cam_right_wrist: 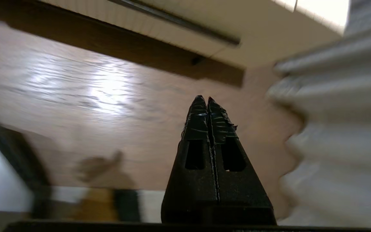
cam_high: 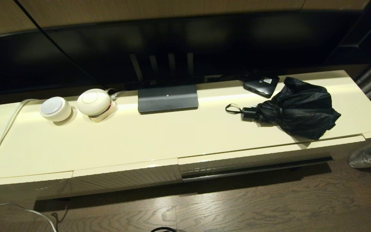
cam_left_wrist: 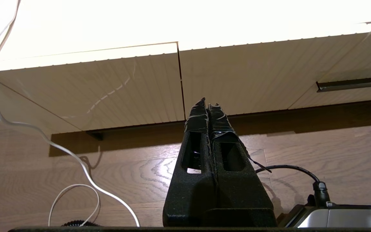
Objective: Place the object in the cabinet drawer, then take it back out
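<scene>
On the cabinet top [cam_high: 124,138] stand two white round devices [cam_high: 76,104], a dark router and a small flat black box [cam_high: 261,85], which lies just beside the umbrella [cam_high: 298,108]. The umbrella is on the right part of the top, above the closed drawer [cam_high: 253,159] with its dark bar handle [cam_high: 259,167]. Both end effectors are high over the wooden floor [cam_high: 269,199], well apart from it: the left end effector [cam_left_wrist: 207,104] and the right end effector [cam_right_wrist: 204,100] are clenched and empty. The umbrella is black, with loose baggy fabric, a short handle and a thin loop.

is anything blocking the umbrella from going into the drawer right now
Yes: the drawer itself is shut, its front flush with the cabinet, so it has to be pulled open by its dark bar handle. The umbrella lies on the cabinet top just above it; nothing else sits between them.
</scene>
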### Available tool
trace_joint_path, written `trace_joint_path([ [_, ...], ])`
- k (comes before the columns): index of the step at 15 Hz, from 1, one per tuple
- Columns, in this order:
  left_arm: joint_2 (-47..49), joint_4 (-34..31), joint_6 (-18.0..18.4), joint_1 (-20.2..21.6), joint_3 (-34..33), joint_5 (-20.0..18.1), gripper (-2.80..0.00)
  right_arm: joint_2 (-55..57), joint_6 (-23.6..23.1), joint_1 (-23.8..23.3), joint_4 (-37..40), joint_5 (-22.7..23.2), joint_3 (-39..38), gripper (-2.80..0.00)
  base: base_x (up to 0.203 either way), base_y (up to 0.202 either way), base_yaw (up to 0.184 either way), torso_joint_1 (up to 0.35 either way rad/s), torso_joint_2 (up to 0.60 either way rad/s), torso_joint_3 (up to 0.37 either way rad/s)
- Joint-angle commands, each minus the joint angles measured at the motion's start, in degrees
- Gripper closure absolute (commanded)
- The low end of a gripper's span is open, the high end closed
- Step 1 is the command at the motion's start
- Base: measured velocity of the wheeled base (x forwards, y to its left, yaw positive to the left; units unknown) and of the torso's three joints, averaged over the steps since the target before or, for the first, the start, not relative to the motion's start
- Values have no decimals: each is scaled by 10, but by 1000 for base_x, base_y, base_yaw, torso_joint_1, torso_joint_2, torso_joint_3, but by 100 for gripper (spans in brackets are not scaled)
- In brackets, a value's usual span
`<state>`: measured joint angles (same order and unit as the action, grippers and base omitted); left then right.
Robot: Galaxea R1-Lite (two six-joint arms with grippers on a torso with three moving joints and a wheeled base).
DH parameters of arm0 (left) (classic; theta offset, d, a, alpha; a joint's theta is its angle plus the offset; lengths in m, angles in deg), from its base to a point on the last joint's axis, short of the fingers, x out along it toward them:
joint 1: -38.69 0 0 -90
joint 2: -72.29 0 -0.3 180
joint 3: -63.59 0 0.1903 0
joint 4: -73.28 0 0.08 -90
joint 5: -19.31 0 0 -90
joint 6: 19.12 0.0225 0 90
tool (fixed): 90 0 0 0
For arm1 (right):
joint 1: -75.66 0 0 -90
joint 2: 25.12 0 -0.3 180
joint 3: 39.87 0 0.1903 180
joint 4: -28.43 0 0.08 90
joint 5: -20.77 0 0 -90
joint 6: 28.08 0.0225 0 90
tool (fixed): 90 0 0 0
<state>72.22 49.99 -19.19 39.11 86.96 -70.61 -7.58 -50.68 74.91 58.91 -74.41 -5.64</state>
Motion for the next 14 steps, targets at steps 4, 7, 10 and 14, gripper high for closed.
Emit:
trace_joint_path([
  [4, 0, 0, 0, 0, -2, 0, 0, -121, 119, 7, 42, 6, -22, 0, 0, 0, 0, 0, 0, 0],
  [7, 1, -1, 0, 0, -2, 0, 0, -176, 125, 10, 83, 39, -29, 0, 0, 0, 0, 0, 0, 0],
  [10, 0, 0, 0, 0, -2, 0, 0, -176, 127, 10, 51, 43, -44, 0, 0, 0, 0, 0, 0, 0],
  [14, 1, 0, 0, 0, -2, 0, 0, -175, 124, 10, -104, 65, -105, 0, 0, 0, 0, 0, 0, 0],
])
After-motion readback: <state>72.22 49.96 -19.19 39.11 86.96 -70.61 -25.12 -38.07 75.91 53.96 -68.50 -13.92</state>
